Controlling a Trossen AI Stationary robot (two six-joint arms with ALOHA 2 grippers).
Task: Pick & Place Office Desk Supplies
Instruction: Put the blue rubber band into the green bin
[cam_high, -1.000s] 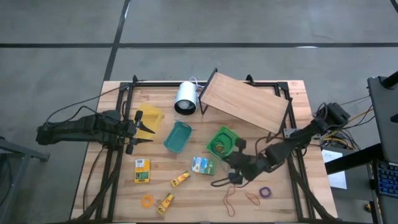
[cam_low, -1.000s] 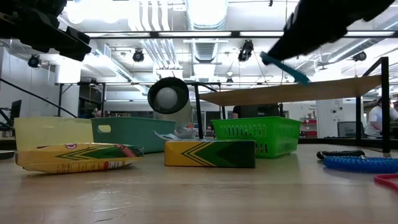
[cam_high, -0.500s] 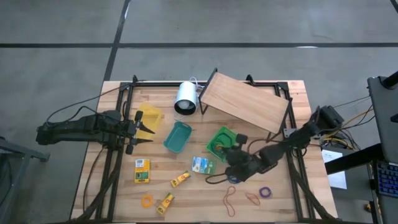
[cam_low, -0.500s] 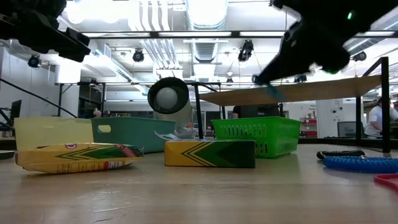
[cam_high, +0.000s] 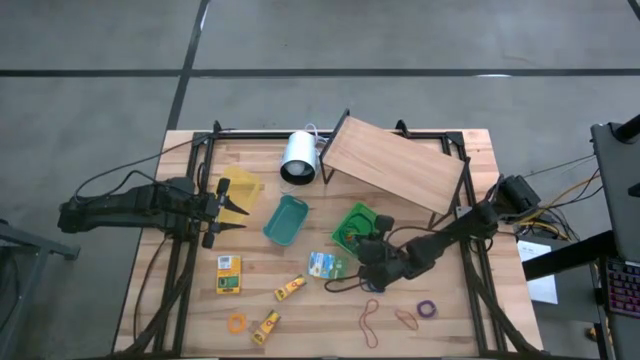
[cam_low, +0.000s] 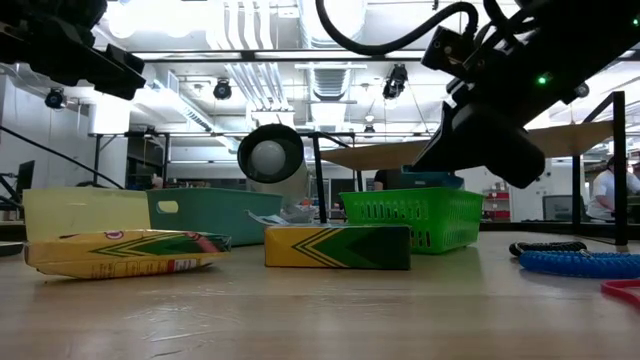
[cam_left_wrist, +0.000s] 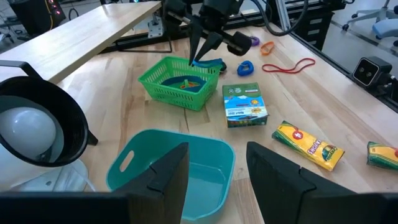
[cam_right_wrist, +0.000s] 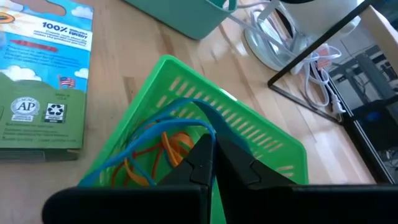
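Blue rubber band hangs pinched in my closed right pincer, directly over the green basket below it.

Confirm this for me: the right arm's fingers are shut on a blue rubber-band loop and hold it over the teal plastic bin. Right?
Not quite. The right gripper is shut on the blue rubber-band loop, but over the green plastic mesh basket, not the teal plastic bin. The right wrist view shows it.
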